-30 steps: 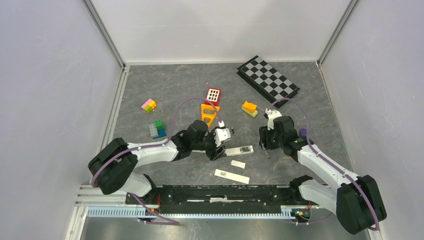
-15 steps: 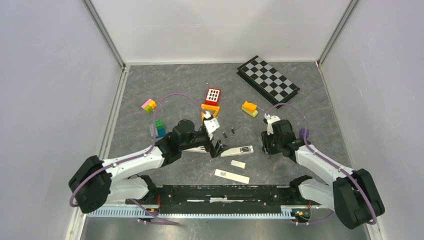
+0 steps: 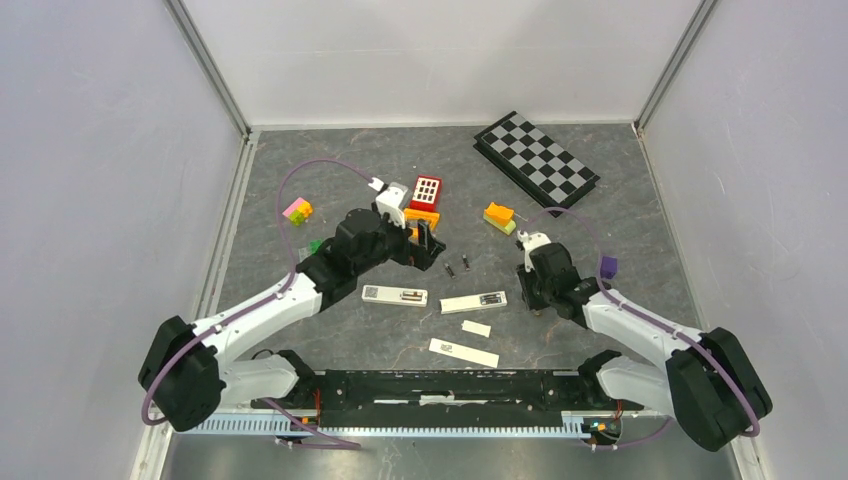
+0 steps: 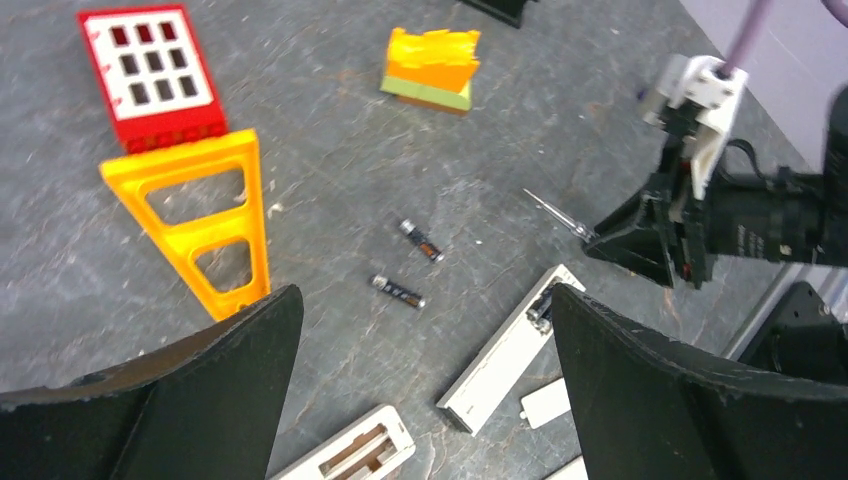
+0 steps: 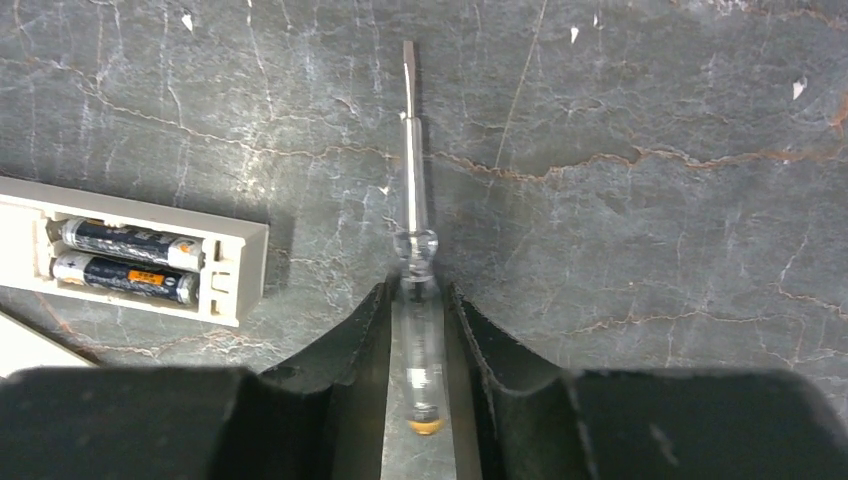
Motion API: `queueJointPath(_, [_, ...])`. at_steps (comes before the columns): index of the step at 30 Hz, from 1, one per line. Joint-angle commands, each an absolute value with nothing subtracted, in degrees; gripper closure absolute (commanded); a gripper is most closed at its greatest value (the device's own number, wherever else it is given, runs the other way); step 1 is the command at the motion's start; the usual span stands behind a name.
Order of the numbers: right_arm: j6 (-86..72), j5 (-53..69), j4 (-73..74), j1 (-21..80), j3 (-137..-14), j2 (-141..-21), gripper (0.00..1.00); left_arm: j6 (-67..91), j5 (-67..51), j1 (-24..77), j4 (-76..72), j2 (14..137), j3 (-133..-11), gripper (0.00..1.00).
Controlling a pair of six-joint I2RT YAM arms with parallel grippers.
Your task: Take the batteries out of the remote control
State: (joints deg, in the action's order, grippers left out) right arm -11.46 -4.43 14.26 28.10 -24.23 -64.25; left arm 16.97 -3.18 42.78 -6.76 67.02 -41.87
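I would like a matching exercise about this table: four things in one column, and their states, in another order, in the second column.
1. screwdriver
2. loose batteries
3. left pincer
4. remote beside the screwdriver

A. open, holding nothing
B. lying on the table, outside any remote
C. holds two seated batteries
D. between the right pincer's closing fingers

Pairs: 1-D, 2-B, 3-A, 4-C

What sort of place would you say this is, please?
Probably a robotics lab test cell: plain white walls enclose a grey tabletop, two robot arms are bolted at its near edge, and practice props like a checkerboard, toy blocks and opened remotes lie scattered.
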Motion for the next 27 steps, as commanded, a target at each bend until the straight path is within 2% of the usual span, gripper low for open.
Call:
queueJointPath(1, [-13.75,-8.74,17.46,30.83,-22.34,-67.12,0.71,23.99,-5.45,39.94,-2.80,66.95,-43.10,0.00])
queueJointPath(5, [-14.19,-11.83,18.85,32.37,-22.68,-67.54,0.76,23.99,-5.61,38.45,-1.12,66.58,-43.22,0.00])
queueJointPath(11, [-12.08,-9.34,18.56,32.60,-24.20,-65.71,1.00,25.72,-7.89,37.53,-0.52,67.65,-43.69,0.00])
queueJointPath(17, [-11.10,-6.56,15.37,32.65,-26.03,-58.88,1.00,26.47,-10.48,37.36,-0.36,69.56,-44.63,0.00])
queueJointPath(23, [-9.35,4.26,5.34,32.88,-23.76,-52.48,1.00,28.83,-12.13,37.27,-0.60,72.04,-46.26,0.00])
queueJointPath(27, [-3.72,4.43,-0.78,37.06,-20.67,-47.45,1.00,28.91,-14.13,37.14,6.73,77.13,-52.07,0.00])
